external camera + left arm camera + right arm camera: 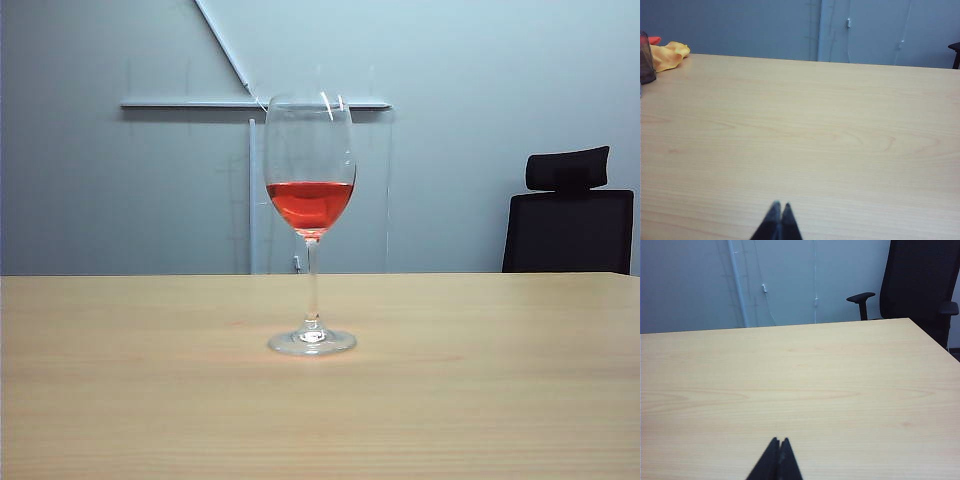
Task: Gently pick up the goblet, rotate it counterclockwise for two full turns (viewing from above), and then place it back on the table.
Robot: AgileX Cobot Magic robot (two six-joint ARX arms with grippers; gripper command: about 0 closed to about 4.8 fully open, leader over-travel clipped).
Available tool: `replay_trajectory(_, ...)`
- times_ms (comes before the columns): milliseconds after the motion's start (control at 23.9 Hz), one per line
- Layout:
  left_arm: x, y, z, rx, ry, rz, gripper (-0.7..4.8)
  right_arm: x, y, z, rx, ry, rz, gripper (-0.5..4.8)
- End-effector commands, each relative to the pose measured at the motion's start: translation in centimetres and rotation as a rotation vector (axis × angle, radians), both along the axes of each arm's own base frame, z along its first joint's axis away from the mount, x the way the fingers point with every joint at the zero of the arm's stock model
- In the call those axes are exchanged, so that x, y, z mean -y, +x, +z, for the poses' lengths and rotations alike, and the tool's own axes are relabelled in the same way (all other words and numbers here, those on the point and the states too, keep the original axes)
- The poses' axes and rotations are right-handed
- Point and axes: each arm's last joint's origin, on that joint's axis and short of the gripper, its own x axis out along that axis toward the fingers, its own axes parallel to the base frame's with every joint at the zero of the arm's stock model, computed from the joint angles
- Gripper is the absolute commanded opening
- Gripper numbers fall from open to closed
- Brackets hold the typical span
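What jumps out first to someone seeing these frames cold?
The tall clear goblet with red liquid, upright and alone mid-table on the light beige wood-grain table in the exterior view. Behind the table on the right stands a black office chair. In the wrist views, the left gripper and right gripper are shut over bare tabletop; a crumpled yellow cloth lies at a far table edge.

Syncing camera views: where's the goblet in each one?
Exterior view: goblet upright at table centre; no gripper visible.
Left wrist view: not in it; left gripper shut above bare wood.
Right wrist view: not in it; right gripper shut.
Shared landmark: the table's far edge.
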Motion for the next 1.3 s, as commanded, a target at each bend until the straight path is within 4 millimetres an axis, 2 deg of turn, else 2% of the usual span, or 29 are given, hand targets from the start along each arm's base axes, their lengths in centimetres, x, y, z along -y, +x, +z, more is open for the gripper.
replay_trajectory(42,0.0,0.0,0.2,0.009,0.002,-0.003,-0.05,0.0,0.0,0.0,0.014,0.003,0.002,-0.08)
replay_trajectory(418,0.2,0.0,0.2,0.009,0.002,-0.018,-0.05,0.0,0.0,-0.1,0.001,0.005,0.003,-0.08)
replay_trajectory(627,2.3,-0.1,0.2,0.01,0.001,-0.242,-0.05,0.0,0.0,0.5,0.062,0.264,0.022,-0.04)
replay_trajectory(710,3.2,-0.2,0.2,0.01,0.0,-0.332,-0.05,-0.2,-0.1,0.9,0.089,0.289,0.079,-0.01)
replay_trajectory(919,5.0,-0.8,0.1,0.008,-0.001,-0.532,-0.05,-0.5,-0.5,2.8,0.178,0.277,0.196,-0.01)
replay_trajectory(1086,5.9,-1.2,0.0,-0.006,0.002,-0.628,-0.05,-0.6,-0.8,5.0,0.139,0.233,0.231,-0.01)
replay_trajectory(1253,6.3,-1.3,-0.2,-0.033,0.009,-0.667,-0.05,-1.1,0.4,6.0,0.042,0.137,0.343,-0.01)
replay_trajectory(1295,6.4,-1.3,-0.3,-0.045,0.011,-0.682,-0.05,-1.5,1.5,6.3,-0.006,0.101,0.431,0.04)
